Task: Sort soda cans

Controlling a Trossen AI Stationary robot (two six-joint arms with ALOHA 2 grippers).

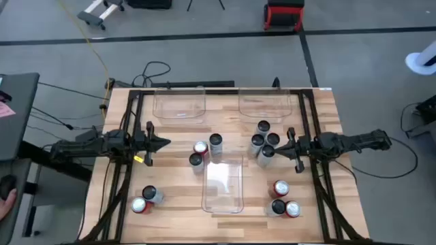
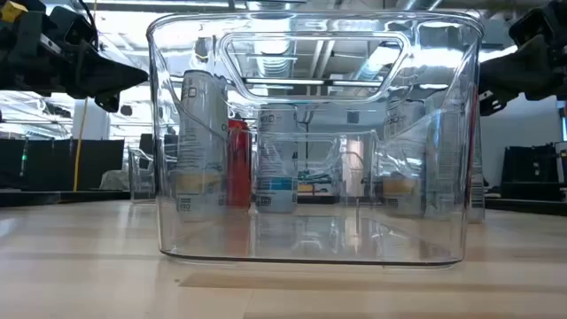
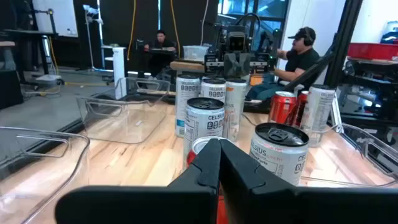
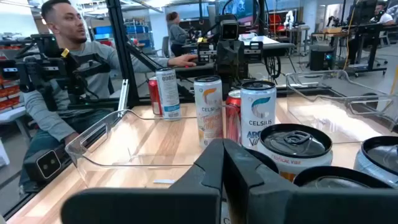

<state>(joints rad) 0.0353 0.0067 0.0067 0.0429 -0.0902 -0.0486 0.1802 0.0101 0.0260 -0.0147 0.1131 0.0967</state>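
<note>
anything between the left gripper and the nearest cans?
Nothing visible. The left gripper, shut, points across bare table at the three middle cans. The centre bin lies nearer the front edge, off that line. The right gripper, shut, is already beside the four-can cluster.

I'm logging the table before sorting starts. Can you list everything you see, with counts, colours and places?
Soda cans: twelve, black or silver tops, red or pale bodies; four right of centre, three at centre, two near left, three near right.
Bins: three, clear plastic, all without cans; two along the far edge, one near centre.
Table: one, light wood.
People: several in the room beyond, at desks.
Left gripper: shut, holding nothing, left of the centre cans.
Right gripper: shut, holding nothing, beside the group of four.
</note>
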